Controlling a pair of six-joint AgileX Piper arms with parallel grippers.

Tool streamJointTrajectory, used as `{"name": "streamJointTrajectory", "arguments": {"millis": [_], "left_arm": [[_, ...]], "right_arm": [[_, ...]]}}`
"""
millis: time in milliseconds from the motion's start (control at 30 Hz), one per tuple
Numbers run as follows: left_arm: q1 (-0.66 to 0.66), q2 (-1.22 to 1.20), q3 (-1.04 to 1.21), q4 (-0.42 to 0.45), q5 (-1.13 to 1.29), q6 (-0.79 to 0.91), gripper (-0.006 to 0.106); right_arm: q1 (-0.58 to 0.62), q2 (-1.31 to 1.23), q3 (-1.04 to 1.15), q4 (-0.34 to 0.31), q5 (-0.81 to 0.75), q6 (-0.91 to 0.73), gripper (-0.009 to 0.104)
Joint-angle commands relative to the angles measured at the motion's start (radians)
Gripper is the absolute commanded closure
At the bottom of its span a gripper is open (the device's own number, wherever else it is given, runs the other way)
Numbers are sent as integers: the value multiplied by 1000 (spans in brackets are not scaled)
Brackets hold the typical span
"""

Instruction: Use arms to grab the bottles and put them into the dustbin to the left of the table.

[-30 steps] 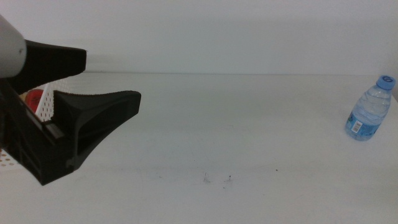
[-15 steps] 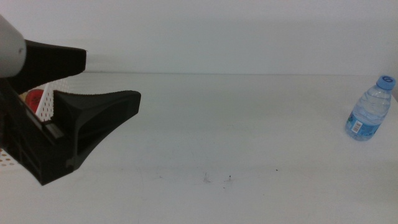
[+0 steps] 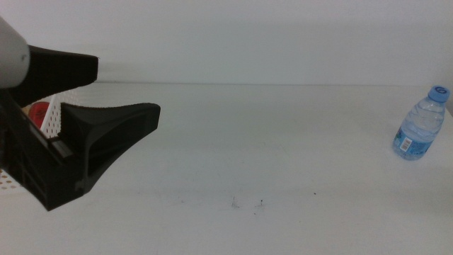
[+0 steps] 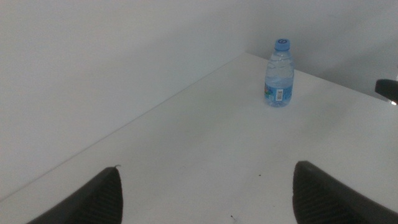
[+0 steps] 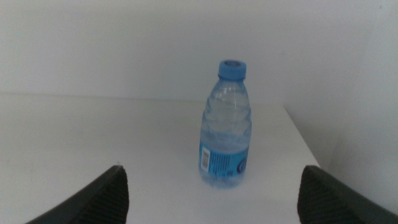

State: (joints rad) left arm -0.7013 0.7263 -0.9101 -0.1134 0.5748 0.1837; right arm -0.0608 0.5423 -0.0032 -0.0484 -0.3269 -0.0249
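Left gripper [image 3: 106, 99] fills the left edge of the middle view, jaws spread wide, nothing between them, hanging over the dustbin [image 3: 53, 122] at the table's left end. Right gripper [image 5: 211, 205] also gaping and empty, not visible in the middle view; its wrist camera looks straight at the last bottle.

Table [image 3: 269, 142]: wide, white, bare apart from a few dark specks near the front. Dustbin: only a bit of perforated white wall shows behind the left jaws, with something red [image 3: 39, 111] inside, probably the can, too hidden to be sure. Water bottle [image 3: 420, 125]: clear, blue cap, upright, far right of the table near the back corner, well apart from the bin.

Step in hand, my read: right arm should take the water bottle. Advance level, centre the bottle between the jaws, close on the body at label height, not the neck. It looks thin-walled and light, so it could tip if one jaw touches first. Lift clear before carrying it across.
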Motion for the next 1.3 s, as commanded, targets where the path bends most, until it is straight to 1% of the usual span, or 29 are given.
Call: {"name": "streamJointTrajectory", "arguments": {"millis": [0,133,333,433,567,633,700,867,967,1067,1133,1267], "left_arm": [[-6,-4,-9,1,-11,-5,7],[-6,-4,-9,11,-11,-5,7],[-6,-4,-9,11,-11,-1,7],[-6,-4,-9,11,-11,-1,7],[-6,-4,-9,11,-11,-1,7],[-6,-4,-9,11,-11,-1,7],[-6,-4,-9,13,-11,-1,7],[-6,-4,-9,12,-11,1,7],[-6,-4,-9,12,-11,1,7],[-6,-4,-9,12,-11,1,7],[-6,-4,-9,12,-11,1,7],[-6,-4,-9,12,-11,-1,7]], "right_arm": [[1,63,3,-9,-103,-2,2],[1,191,3,-6,-216,-26,2],[1,392,3,14,-440,-28,2],[1,464,3,48,-502,-28,2],[1,527,3,111,-594,-23,2],[1,547,3,118,-668,-2,2],[1,561,3,121,-710,19,2],[1,563,3,121,-719,51,2],[1,563,3,99,-707,51,2],[1,574,3,96,-698,51,2],[1,610,3,94,-698,51,2],[1,726,3,60,-739,48,2]]}}
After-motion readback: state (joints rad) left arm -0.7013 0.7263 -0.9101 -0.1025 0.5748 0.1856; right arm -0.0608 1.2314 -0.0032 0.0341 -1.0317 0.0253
